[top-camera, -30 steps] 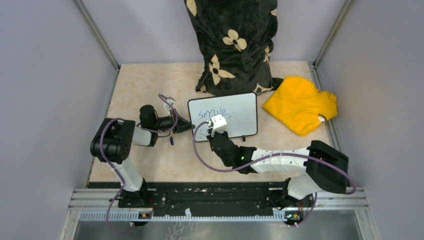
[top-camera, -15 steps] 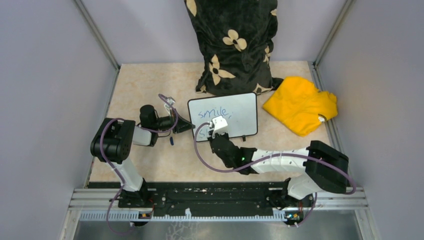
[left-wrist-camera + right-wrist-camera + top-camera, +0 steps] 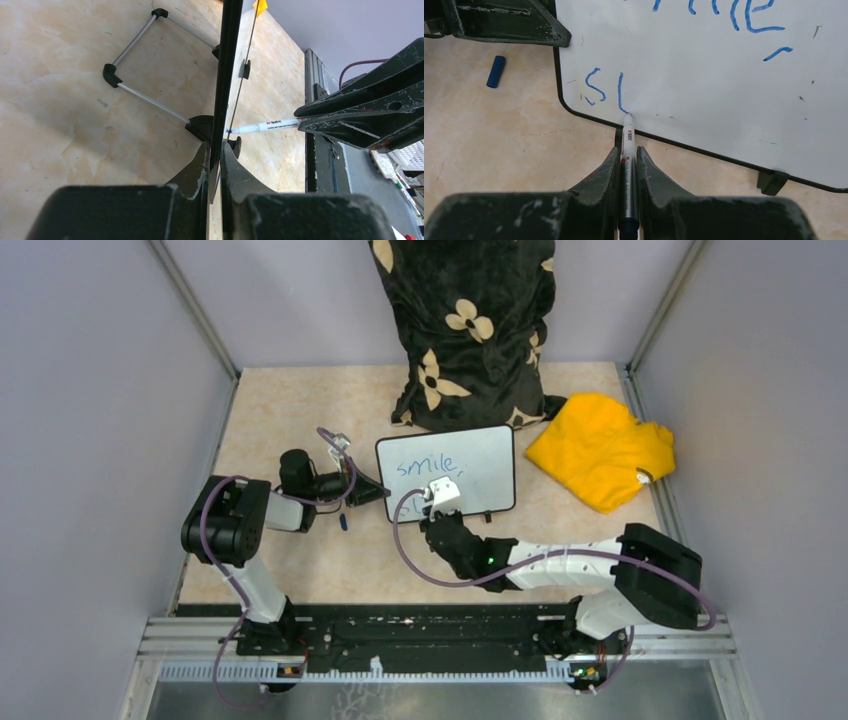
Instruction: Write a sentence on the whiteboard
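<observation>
The whiteboard [image 3: 478, 468] stands mid-table, just in front of a black flowered cushion [image 3: 465, 330], with a yellow cloth [image 3: 600, 448] to its right. It is white, with rounded corners and a thin dark frame. Its blue writing [image 3: 425, 466] reads "smile," above "sl". The left claw [image 3: 215, 150] pinches the board's left edge. The right claw [image 3: 626, 155] is clamped on a marker [image 3: 627, 137], whose tip touches the board.

The top camera looks steeply down from high behind the near edge, taking in the whole table [image 3: 300, 410]. The left wrist camera sits low and close, sighting edge-on along the whiteboard [image 3: 227, 60]. The right wrist camera faces the whiteboard's front, close, along the marker [image 3: 628, 150]. All share the whiteboard's lower left corner; from above the marker's tip is perhaps hidden.
</observation>
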`<control>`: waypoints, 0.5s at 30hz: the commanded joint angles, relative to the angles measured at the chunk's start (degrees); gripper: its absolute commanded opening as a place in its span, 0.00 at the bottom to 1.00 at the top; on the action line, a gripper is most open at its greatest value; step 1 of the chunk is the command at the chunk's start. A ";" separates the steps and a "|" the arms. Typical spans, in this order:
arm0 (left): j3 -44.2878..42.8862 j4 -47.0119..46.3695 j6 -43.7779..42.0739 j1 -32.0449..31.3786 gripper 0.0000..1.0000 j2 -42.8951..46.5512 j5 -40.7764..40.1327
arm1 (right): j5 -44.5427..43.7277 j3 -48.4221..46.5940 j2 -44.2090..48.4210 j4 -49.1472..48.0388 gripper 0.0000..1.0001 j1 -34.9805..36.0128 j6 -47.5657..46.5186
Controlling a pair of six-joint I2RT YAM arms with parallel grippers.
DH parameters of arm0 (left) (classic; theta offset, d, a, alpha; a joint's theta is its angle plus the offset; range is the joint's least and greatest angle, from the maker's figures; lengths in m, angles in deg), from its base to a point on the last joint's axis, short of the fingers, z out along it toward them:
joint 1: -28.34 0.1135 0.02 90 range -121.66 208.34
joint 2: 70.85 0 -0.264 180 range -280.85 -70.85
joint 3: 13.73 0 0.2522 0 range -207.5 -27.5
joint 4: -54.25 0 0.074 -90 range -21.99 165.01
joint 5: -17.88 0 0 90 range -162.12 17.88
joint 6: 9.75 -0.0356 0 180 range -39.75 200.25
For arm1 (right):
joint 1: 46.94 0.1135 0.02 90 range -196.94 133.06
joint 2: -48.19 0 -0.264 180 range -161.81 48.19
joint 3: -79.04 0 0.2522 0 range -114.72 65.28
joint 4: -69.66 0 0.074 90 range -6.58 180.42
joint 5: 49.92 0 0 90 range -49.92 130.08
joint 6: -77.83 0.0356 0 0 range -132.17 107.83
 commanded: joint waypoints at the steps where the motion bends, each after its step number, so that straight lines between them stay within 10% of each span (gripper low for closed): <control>1: -0.50 2.21 -0.76 -0.83 0.00 -1.11 -0.28 | -2.01 0.56 3.25 0.44 0.00 -0.54 0.14; 15: -0.50 2.20 -0.85 -0.83 0.00 -1.08 -0.22 | 1.68 -2.15 3.52 -5.67 0.00 -0.18 -4.03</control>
